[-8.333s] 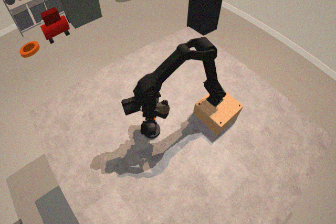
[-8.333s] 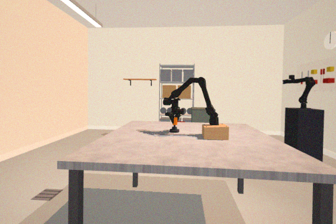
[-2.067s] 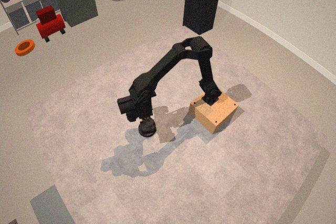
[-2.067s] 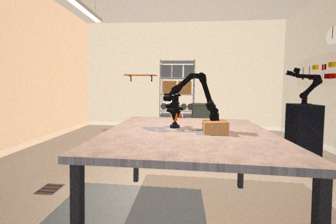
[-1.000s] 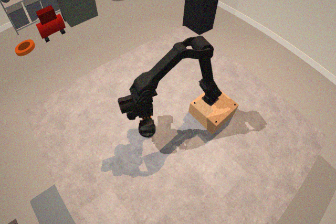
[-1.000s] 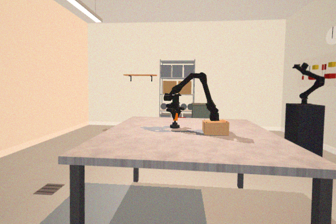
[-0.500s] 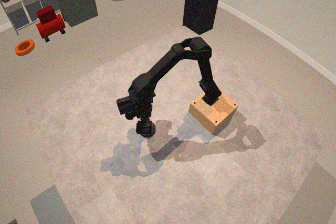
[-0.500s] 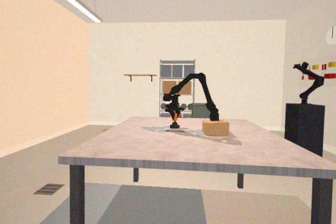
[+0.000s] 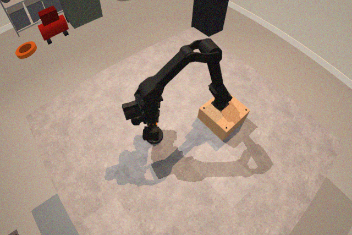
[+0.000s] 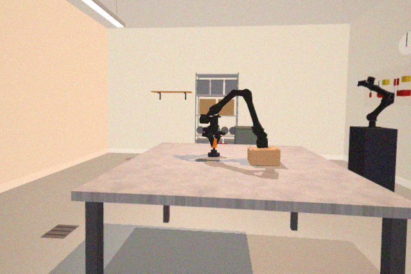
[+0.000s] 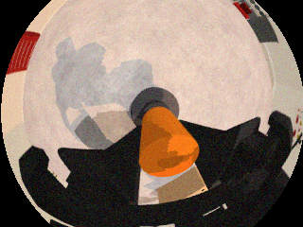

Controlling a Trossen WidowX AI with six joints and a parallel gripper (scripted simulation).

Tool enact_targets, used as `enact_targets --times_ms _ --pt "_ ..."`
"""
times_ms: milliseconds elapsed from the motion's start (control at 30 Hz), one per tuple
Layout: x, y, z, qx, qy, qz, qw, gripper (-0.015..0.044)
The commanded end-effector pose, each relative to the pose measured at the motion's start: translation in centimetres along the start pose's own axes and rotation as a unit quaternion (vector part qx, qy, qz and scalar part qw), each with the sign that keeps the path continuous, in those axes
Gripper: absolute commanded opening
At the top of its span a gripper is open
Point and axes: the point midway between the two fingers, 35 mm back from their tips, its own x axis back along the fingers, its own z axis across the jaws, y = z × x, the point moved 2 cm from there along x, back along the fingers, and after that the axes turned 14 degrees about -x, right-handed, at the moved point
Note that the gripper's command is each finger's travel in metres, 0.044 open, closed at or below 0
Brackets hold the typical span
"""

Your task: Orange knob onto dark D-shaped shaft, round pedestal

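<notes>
The orange knob [image 10: 214, 142] [image 11: 169, 148] is held between the fingers of my gripper [image 10: 214, 145] [image 11: 159, 126], which is shut on it. In the top view only small bits of orange show below the wrist. The dark round pedestal [image 10: 213, 154] [image 11: 141, 98] [image 9: 160, 137] stands on the table directly under the knob. In the exterior view the knob's lower end is above the pedestal, with a short dark piece of shaft between them. How far the knob overlaps the shaft cannot be told. The hole and the shaft's flat side are hidden.
The arm's base stands on a wooden box [image 9: 212, 123] [image 10: 263, 156], to the right of the pedestal in the top and exterior views. The arm arches from it over to the pedestal. The table [image 10: 199, 185] carries both, and the arm's shadows lie across it.
</notes>
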Motion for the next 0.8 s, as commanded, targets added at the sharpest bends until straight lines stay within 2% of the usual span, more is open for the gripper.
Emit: enact_targets --times_ms 0,167,767 --pt "0.31 -0.04 -0.03 -0.013 0.002 -0.002 1.0 0.0" --pt "0.21 -0.29 -0.21 -0.1 0.002 -0.001 0.995 0.0" --pt "0.09 -0.15 -0.08 -0.105 0.002 -0.001 0.994 0.0"
